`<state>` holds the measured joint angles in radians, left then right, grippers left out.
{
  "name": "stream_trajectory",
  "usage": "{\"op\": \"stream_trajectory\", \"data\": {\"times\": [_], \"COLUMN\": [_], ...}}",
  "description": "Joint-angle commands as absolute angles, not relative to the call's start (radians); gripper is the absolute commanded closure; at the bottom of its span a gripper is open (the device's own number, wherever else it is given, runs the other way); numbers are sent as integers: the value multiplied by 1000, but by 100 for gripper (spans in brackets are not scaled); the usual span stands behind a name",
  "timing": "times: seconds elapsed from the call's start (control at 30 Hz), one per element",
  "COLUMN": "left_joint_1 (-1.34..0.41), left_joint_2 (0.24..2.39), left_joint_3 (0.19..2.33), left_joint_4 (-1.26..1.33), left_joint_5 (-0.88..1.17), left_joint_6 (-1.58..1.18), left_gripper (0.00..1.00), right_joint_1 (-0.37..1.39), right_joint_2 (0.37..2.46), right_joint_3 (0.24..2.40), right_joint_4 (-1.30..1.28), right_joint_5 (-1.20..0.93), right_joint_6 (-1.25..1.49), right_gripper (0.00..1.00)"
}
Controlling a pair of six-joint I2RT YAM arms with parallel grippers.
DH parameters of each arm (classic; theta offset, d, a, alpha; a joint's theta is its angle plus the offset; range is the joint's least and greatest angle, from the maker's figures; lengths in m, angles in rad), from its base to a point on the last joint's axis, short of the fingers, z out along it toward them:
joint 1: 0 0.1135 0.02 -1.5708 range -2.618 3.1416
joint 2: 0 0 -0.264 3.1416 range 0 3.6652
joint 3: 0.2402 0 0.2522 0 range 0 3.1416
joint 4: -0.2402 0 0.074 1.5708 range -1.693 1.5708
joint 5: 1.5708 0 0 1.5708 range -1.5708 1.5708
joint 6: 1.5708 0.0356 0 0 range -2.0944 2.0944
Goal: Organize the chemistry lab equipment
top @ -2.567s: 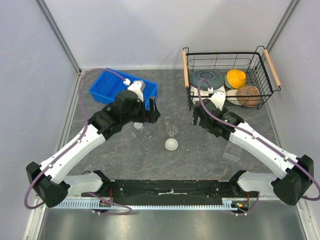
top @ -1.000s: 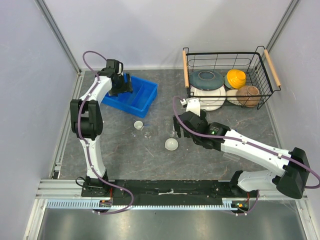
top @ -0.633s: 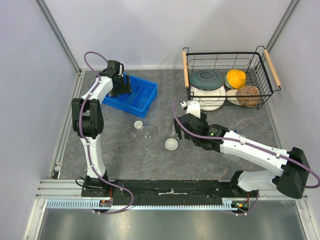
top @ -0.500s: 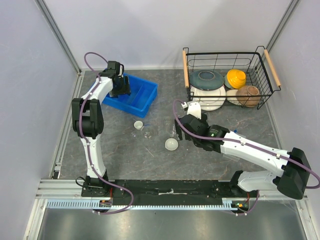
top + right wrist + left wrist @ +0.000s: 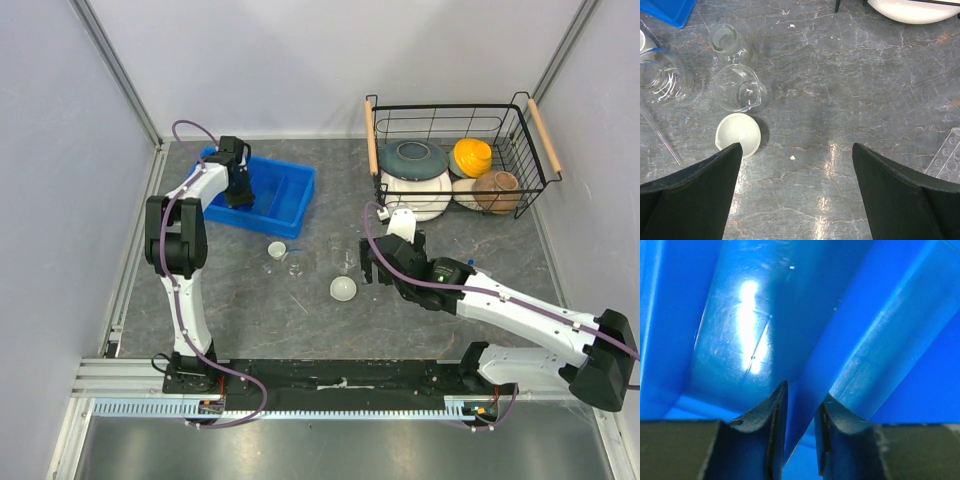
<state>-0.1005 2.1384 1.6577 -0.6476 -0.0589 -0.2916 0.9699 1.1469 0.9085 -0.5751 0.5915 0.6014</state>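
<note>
While my left end effector (image 5: 800,407) sits nearly clenched in the blue divided tray (image 5: 740,315), my right end effector (image 5: 795,150) hangs released just beside the white round dish (image 5: 738,135) on the bench (image 5: 840,90); I'd centre over it before descending.

Between the right claw (image 5: 796,147)'s wide-spread fingers the desk (image 5: 840,100) lies bare, open toward 12 o'clock. The white dish (image 5: 738,136) sits at 9 o'clock, just beside one finger. Beakers (image 5: 737,89) crowd 10 to 11 o'clock (a thin glass rod (image 5: 660,135) lies there too). The tube rack (image 5: 946,157) stands at 3 o'clock and the wire basket (image 5: 450,106) at 1 o'clock. The left claw (image 5: 802,400) is hemmed in by the blue tray (image 5: 715,340)'s walls.
</note>
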Motion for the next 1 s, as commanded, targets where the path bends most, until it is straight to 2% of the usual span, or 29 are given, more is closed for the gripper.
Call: {"op": "stream_trajectory", "data": {"times": [0.0, 0.07, 0.17, 0.2, 0.23, 0.97], "left_joint_1": [-130, -147, -167, -172, -176, -402], "left_joint_2": [2065, 2059, 2043, 2039, 2028, 1910], "left_joint_3": [1631, 1623, 1605, 1595, 1589, 1327], "left_joint_4": [-644, -644, -641, -637, -637, -497], "left_joint_5": [-89, -95, -98, -100, -103, -179], "left_joint_6": [-348, -364, -388, -394, -406, -568], "left_gripper": [72, 73, 86, 95, 98, 98], "right_joint_1": [976, 976, 977, 979, 980, 992], "right_joint_2": [1100, 1092, 1077, 1068, 1062, 989], "right_joint_3": [888, 885, 882, 879, 877, 873], "right_joint_4": [-558, -561, -574, -581, -581, -666], "right_joint_5": [591, 589, 594, 594, 597, 621], "right_joint_6": [626, 626, 627, 629, 627, 653], "right_gripper": [2, 2, 2, 2, 2, 2]}}
